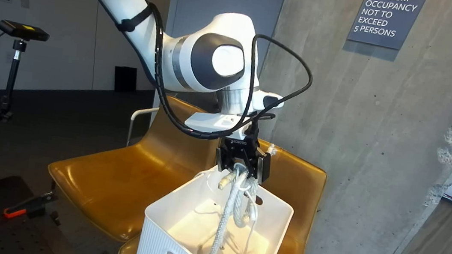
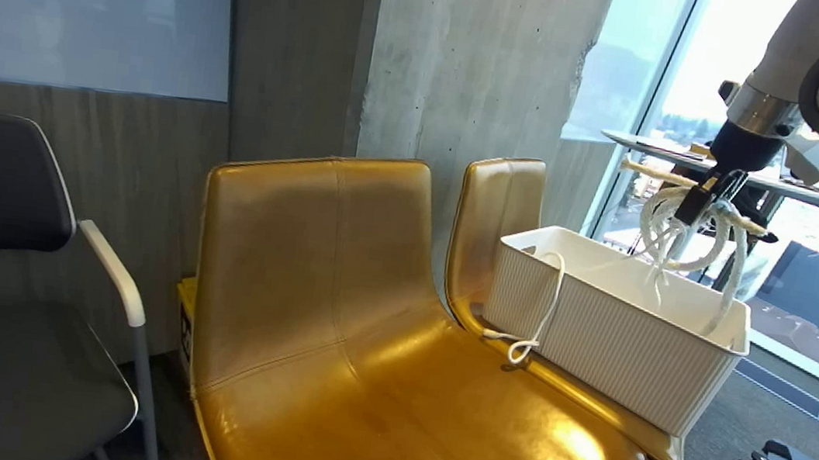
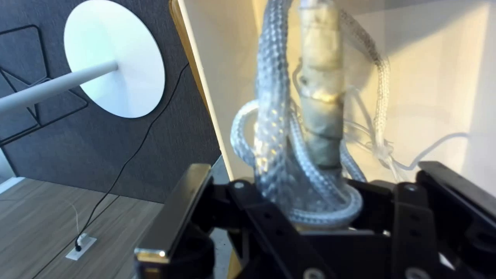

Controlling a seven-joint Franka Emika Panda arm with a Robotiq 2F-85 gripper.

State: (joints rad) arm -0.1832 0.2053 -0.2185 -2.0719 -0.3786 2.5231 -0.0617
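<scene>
Nearest in an exterior view is a tan chair (image 2: 400,369); beyond it, right, a white bin (image 2: 599,339) sits on a second chair (image 2: 502,210). Over the bin, the gripper (image 1: 242,170) clenches a bundled rope (image 1: 235,193), one strand hanging inside; far behind, a window (image 2: 699,70).

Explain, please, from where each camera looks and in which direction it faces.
In an exterior view, the camera sits higher than the white box on its tan chair, looking down inside, concrete beyond; arm and fingers show.
In an exterior view, the camera sits before tan chairs, facing the box's side and a window; only the arm's end, with fingers, shows.
The wrist camera sits beside the fingers, aimed past the rope into the box; of the robot, fingers and linkage show.
In both exterior views: box, rope, chairs, concrete, fingers.
</scene>
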